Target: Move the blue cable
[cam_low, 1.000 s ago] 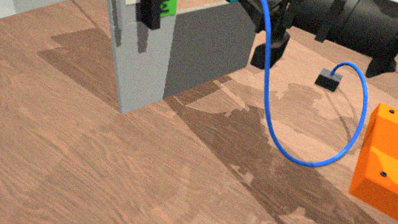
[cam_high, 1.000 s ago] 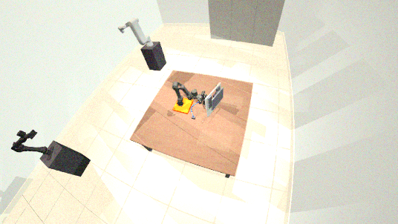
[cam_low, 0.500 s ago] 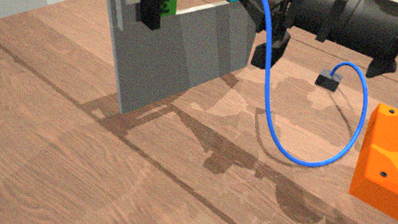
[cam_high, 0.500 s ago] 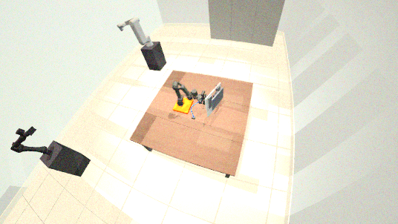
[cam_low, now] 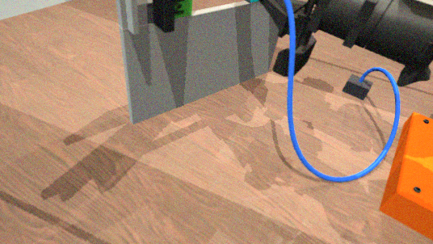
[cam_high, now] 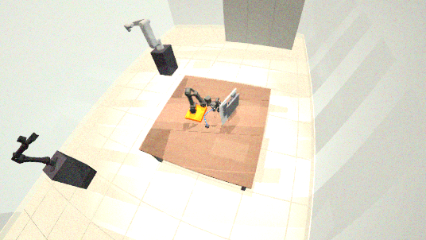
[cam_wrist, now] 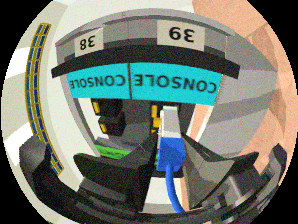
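My gripper (cam_wrist: 168, 136) (cam_high: 218, 105) is shut on the plug (cam_wrist: 171, 152), which has a blue body and a pale grey front part. The plug points at the ports beside a cyan CONSOLE label (cam_wrist: 176, 88), under the number 39 tag (cam_wrist: 181, 34). Its pale front shows outside the dark opening; whether its tip is inside a port cannot be told. A second CONSOLE label (cam_wrist: 99, 81) and number 38 tag (cam_wrist: 88, 42) are to the left, with dark sockets (cam_wrist: 111, 126). The blue cable (cam_low: 291, 101) (cam_wrist: 174, 189) hangs from the plug in a loop.
The grey rack panel (cam_low: 210, 50) (cam_high: 224, 114) stands upright on the wooden table (cam_high: 222, 151) (cam_low: 52, 81). The cable's other end block (cam_low: 357, 86) (cam_high: 207, 125) is near the orange base plate (cam_low: 405, 174) (cam_high: 195, 115). Two other arms stand on dark pedestals (cam_high: 164, 60) (cam_high: 73, 172) away from the table.
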You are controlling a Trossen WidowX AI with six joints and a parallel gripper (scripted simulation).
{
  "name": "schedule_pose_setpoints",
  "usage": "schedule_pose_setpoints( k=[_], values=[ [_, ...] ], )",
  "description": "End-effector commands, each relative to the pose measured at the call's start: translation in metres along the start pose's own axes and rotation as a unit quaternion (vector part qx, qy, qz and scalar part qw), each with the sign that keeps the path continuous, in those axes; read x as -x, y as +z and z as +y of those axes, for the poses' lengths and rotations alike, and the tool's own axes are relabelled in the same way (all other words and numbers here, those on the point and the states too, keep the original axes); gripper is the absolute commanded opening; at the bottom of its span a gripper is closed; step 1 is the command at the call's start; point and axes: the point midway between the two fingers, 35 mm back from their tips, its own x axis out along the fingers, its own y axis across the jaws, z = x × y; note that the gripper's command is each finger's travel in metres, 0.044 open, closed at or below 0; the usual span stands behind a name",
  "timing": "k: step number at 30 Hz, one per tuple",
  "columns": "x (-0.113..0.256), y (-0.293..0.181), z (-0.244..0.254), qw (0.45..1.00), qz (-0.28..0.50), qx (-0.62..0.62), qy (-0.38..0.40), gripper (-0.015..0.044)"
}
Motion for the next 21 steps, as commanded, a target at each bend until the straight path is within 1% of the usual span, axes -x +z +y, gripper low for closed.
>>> schedule_pose_setpoints(
  k=[1, 21],
  values=[
    [0.0002, 0.0003, -0.0009, 1.000, 0.000, 0.003, 0.002, 0.0000],
    [-0.0018, 0.0007, -0.0018, 1.000, 0.000, 0.003, 0.002, 0.0000]
  ],
)
